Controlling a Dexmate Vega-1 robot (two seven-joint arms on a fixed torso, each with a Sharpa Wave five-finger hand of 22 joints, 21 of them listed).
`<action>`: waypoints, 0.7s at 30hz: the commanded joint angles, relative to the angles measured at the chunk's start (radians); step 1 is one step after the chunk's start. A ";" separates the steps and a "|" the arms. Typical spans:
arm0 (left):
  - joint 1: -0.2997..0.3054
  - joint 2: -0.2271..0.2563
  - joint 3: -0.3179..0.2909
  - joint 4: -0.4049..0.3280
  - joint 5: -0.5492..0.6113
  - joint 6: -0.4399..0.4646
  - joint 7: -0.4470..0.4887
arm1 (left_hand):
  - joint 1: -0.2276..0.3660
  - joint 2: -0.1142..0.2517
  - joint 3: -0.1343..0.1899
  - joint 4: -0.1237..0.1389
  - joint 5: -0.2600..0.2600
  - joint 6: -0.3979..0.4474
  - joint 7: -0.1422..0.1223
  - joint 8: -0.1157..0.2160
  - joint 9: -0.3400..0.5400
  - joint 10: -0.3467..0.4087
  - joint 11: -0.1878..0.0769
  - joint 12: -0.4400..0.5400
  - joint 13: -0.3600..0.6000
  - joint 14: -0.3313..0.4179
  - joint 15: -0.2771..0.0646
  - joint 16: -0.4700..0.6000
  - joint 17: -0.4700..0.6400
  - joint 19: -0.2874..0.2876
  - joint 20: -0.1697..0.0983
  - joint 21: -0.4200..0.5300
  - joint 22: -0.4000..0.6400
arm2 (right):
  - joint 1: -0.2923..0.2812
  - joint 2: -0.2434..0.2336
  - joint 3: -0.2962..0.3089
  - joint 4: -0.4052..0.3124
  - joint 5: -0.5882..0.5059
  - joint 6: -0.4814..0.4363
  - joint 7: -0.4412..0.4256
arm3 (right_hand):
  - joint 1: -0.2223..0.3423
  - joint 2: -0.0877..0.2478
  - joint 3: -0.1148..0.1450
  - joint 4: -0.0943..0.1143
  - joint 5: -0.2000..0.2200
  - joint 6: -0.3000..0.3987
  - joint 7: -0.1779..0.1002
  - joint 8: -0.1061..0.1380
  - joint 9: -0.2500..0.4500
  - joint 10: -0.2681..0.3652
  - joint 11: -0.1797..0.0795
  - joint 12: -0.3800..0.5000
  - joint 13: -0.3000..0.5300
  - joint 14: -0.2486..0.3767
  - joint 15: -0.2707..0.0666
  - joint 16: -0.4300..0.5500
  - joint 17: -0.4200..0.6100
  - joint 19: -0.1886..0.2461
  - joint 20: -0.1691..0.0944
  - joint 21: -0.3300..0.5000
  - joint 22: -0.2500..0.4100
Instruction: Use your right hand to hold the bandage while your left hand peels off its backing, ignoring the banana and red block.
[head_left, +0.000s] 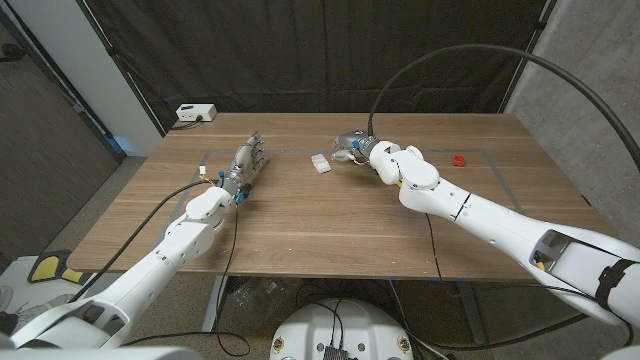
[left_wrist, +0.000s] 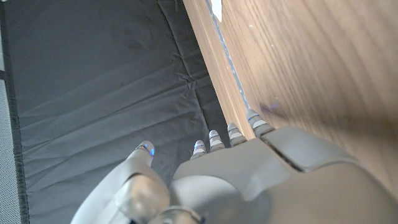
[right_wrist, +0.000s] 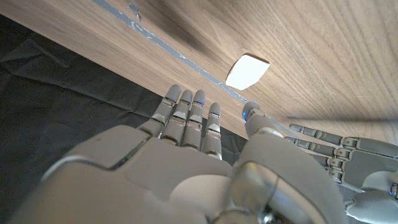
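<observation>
**Bandage unheld, both hands empty near far edge**

Bandage (head_left: 319, 164) flat on table (head_left: 330, 225), far half, close to the grey tape line (head_left: 300, 151) along the far edge. In right wrist view, same white piece (right_wrist: 247, 70) just inside the tape line (right_wrist: 155, 43), touching no finger.

Right hand (head_left: 352, 148) just beside the bandage on its right, apart from it, fingers extended and spread, holding nothing. Left hand (head_left: 246, 161) well to the bandage's left, fingers straight and apart, empty; clear wood between it and the bandage. Left wrist view: fingertips (left_wrist: 214, 138) past the table's far edge against the black curtain (left_wrist: 93, 93).

Red block (head_left: 458, 159) further right, near the right side tape, well clear of the right hand. Near half of table bare wood under both forearms. Banana not made out.
</observation>
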 joint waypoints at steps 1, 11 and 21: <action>0.030 0.020 -0.016 -0.049 0.041 0.005 0.092 | 0.006 0.008 0.012 -0.001 -0.005 0.011 -0.001 0.007 0.001 0.004 0.004 -0.001 0.004 -0.001 0.004 0.003 0.005 0.009 0.003 0.002 0.006 | 0.002 0.044 -0.040 0.057 -0.035 -0.034 -0.060 | -0.008 -0.026 -0.022 0.007 -0.017 0.038 0.001 0.007 0.002 0.046 -0.003 0.015 0.002 0.052 -0.034 0.017 0.006 0.037 0.001 0.018 0.003; 0.028 0.023 -0.018 -0.048 0.035 -0.006 0.070 | 0.011 0.011 0.014 -0.002 -0.008 0.014 -0.001 0.006 0.001 0.012 0.005 0.000 0.004 0.004 0.003 0.004 0.005 0.018 0.006 0.006 0.007 | -0.012 0.085 -0.061 0.100 -0.060 -0.084 -0.146 | -0.009 -0.060 -0.042 -0.001 -0.048 0.140 -0.007 0.022 0.002 0.153 -0.016 0.040 0.002 0.171 -0.061 0.034 -0.003 0.117 0.007 0.044 0.002; 0.026 0.022 -0.021 -0.053 0.030 -0.034 0.044 | 0.018 0.010 0.015 -0.005 -0.013 0.030 -0.001 0.008 0.001 0.029 0.006 0.004 0.004 0.018 0.003 0.008 0.006 0.032 0.011 0.011 0.008 | -0.015 0.127 -0.088 0.164 -0.068 -0.122 -0.225 | -0.009 -0.084 -0.053 -0.005 -0.056 0.220 -0.013 0.032 0.002 0.250 -0.017 0.063 0.003 0.268 -0.078 0.045 -0.005 0.160 0.015 0.054 0.000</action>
